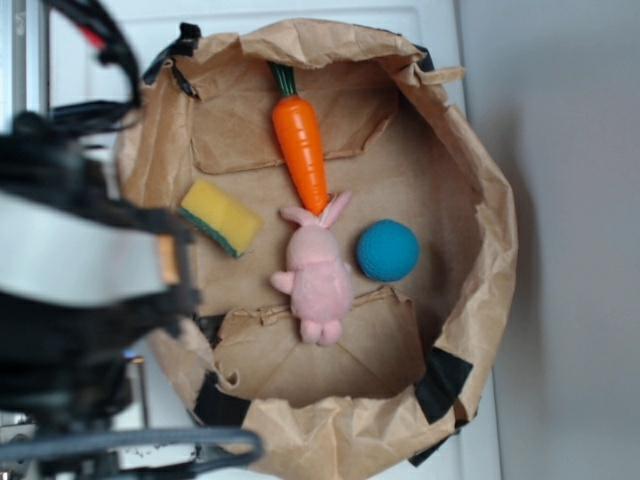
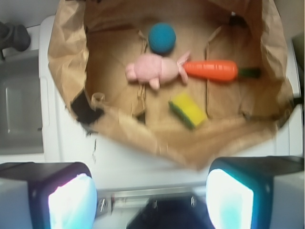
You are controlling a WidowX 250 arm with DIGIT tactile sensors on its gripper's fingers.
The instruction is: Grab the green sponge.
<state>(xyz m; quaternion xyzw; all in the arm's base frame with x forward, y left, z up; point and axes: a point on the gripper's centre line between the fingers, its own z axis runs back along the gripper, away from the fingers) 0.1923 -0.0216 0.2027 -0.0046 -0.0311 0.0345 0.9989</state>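
Note:
The green sponge [image 1: 221, 217] [image 2: 188, 109] is a small yellow block with a dark green layer, lying flat on the floor of the brown paper bag [image 1: 470, 150] [image 2: 71, 62], near its rim. My gripper [image 2: 151, 200] is open, its two pale pads wide apart with nothing between them. It hovers outside the bag over the white surface, well short of the sponge. In the exterior view the black arm [image 1: 70, 260] fills the left side, just left of the sponge; the fingers are not distinct there.
An orange carrot [image 1: 301, 148] [image 2: 211, 70], a pink plush bunny [image 1: 318, 275] [image 2: 155, 69] and a teal-blue ball [image 1: 387, 250] [image 2: 161, 37] lie deeper in the bag beyond the sponge. The crumpled bag wall rises between gripper and sponge.

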